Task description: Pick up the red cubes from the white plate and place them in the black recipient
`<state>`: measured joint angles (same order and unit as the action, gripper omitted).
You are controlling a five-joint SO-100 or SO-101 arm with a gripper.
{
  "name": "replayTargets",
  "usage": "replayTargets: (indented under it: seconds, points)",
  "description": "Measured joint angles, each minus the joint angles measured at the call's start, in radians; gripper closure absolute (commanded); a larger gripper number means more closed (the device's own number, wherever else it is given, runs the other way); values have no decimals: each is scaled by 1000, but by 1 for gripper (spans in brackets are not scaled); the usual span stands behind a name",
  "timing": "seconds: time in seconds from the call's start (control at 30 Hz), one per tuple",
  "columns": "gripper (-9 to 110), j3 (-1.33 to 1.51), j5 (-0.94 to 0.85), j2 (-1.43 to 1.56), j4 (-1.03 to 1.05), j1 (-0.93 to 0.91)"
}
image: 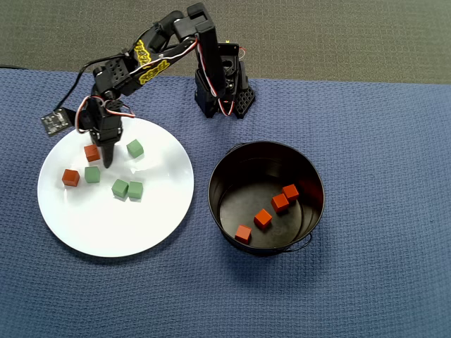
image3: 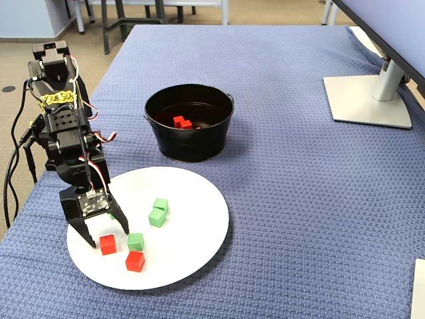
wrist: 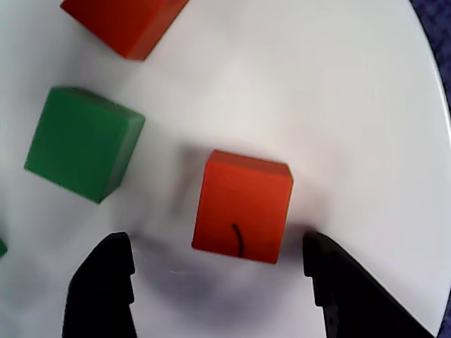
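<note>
Tool astride red cube

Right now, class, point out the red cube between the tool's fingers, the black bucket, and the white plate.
Red cube [wrist: 243, 204], wrist view: centre of its top face.
Black bucket [image3: 192, 147], fixed view: outer front wall.
White plate [image: 158, 211], overhead view: bare surface near the right rim.

Red cubes orange-red; green cubes; white plate; glossy black recipient; blue cloth.

Worktop w/ blue woven cloth; monitor stand at right, chair legs on beige floor behind.
</note>
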<state>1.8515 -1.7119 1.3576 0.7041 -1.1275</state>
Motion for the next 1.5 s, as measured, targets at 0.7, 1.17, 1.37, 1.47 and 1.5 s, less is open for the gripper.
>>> replayTargets:
  seconds: [0.7,1.17,1.37,1.47,1.5]
  points:
    - [101,-189,367,152,324,117]
    - [102,-242,865,634,566,703]
    - [102,-92,1046,719,561,1020]
    - [88,-3,1100,744,555,1167]
    - [75,14,1109,744,558,1206]
